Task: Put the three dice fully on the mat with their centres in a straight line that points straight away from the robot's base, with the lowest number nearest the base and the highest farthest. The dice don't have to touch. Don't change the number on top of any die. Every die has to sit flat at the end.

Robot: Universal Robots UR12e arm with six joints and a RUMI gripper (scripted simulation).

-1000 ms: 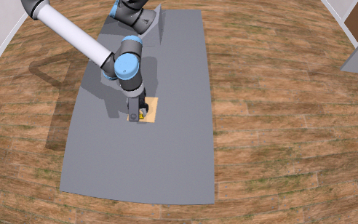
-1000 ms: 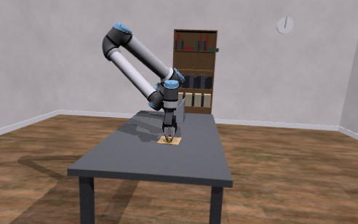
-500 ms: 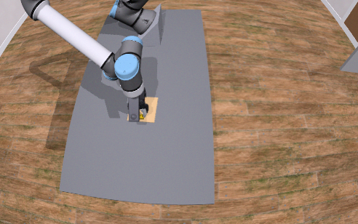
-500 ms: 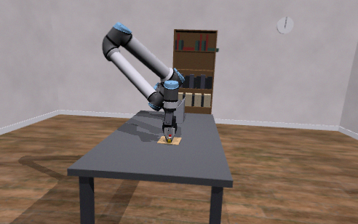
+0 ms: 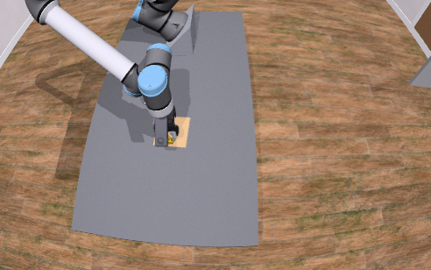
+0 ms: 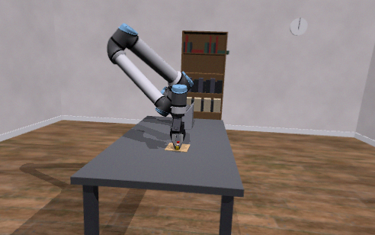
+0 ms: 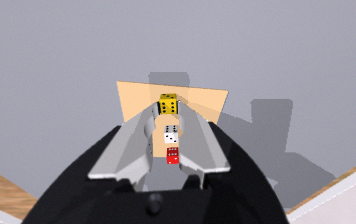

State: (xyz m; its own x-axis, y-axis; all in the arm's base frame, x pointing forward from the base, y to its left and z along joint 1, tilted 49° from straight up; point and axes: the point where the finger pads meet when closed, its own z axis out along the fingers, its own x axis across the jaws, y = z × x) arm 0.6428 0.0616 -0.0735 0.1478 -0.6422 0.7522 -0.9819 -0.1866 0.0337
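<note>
your gripper (image 5: 171,141) (image 6: 177,147) (image 7: 169,102) is clamped on the yellow die (image 5: 171,140) (image 6: 177,148) (image 7: 168,104), right between its tips over the mat (image 5: 182,132) (image 6: 184,148) (image 7: 135,97). fwiw, the white die (image 7: 171,134) and red die (image 7: 172,156) sit behind it on your gripper's base side, white nearer the tips.

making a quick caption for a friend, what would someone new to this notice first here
The big light-grey arm, blue-capped at its joints, reaching down over the dark grey table. Then, in the wrist view, three small dice between the hand's fingers: yellow, white and red, above or on a tan mat.
</note>
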